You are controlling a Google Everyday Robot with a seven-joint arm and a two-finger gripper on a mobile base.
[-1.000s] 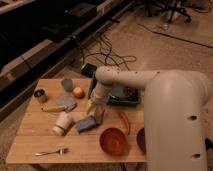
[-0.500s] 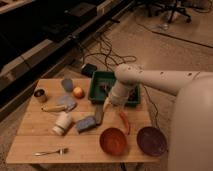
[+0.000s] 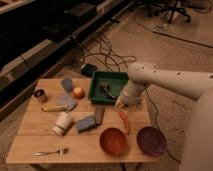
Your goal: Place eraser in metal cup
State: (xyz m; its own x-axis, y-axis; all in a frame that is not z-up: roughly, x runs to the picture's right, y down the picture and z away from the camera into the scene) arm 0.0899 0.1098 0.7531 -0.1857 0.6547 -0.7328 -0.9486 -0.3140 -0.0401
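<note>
Eraser (image 3: 99, 114): flat on the desk (image 3: 30, 136), near the middle, left long side touching or just beside the blue-grey pad (image 3: 85, 123). Untouched, not yet lifted. Right long edge facing the red pepper (image 3: 124, 121) with a bare strip of wood between, so probably open to a pinch across the narrow width from above.

Metal cup (image 3: 40, 95): upright at the far left corner, well apart from the eraser, mouth up and so ready to receive. Narrow mouth, though; likely calling for the eraser tipped on end and left standing partly out.

Between the two, along any straight carry: white cylinder (image 3: 62, 122) on its side, flat blue-grey bag, yellow bar. Reason enough to lift high before crossing.

Gripper (image 3: 122, 103): well above the desk at the front right corner of the green tray (image 3: 96, 85), near the eraser on its right but apart from it, jaws spread, nothing held as far as can be told. Placed, by the look of it, for a short reach left and down. Main risk: nudging the pad along with the eraser.
</note>
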